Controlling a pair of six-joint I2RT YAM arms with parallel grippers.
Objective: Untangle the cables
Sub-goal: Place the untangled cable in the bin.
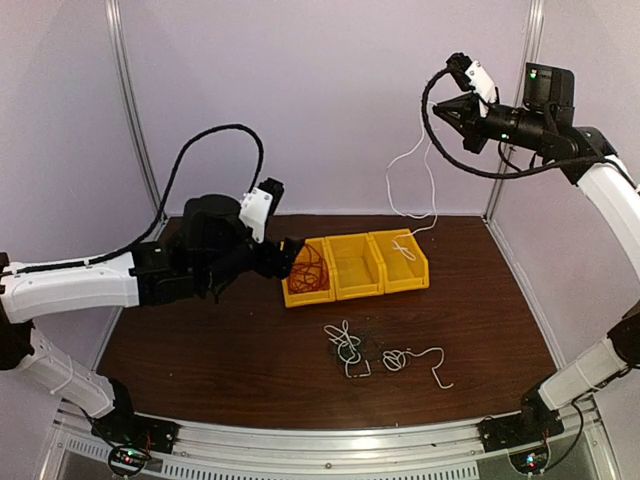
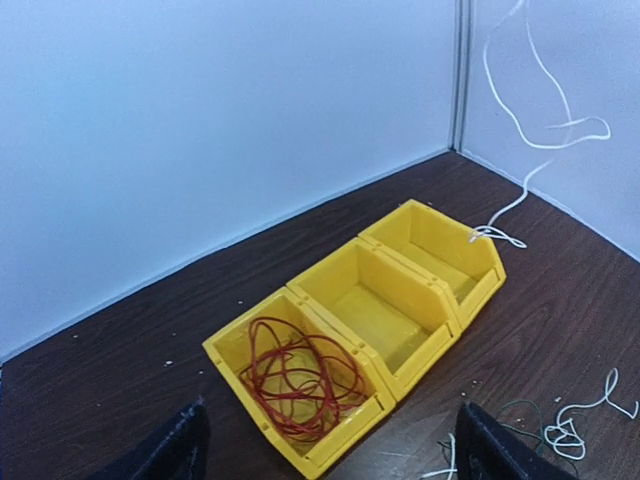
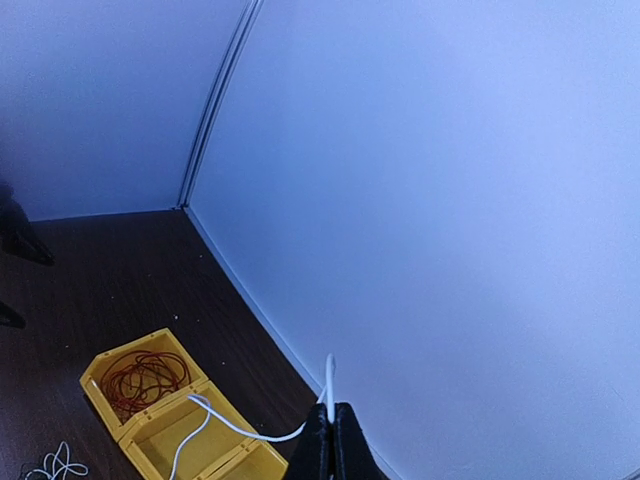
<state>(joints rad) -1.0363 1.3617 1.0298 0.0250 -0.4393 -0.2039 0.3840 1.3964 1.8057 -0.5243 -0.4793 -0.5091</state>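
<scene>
A red cable [image 1: 309,268] lies coiled in the left yellow bin [image 2: 232,345]. My left gripper [image 1: 290,258] hovers at that bin's near-left side, open, with both fingertips [image 2: 185,445] wide apart and nothing between them. My right gripper [image 1: 437,112] is raised high at the back right, shut on a white cable [image 1: 425,160]. This cable hangs down in loops into the right bin [image 1: 412,270]; the right wrist view shows it pinched at my right gripper [image 3: 330,425]. A clump of white and black cables [image 1: 348,345] lies on the table in front of the bins.
Three yellow bins stand in a row at mid-table; the middle bin [image 1: 356,265] holds nothing I can see. A second small white knot with a tail [image 1: 405,358] lies right of the clump. Pale walls close in the back and the right side.
</scene>
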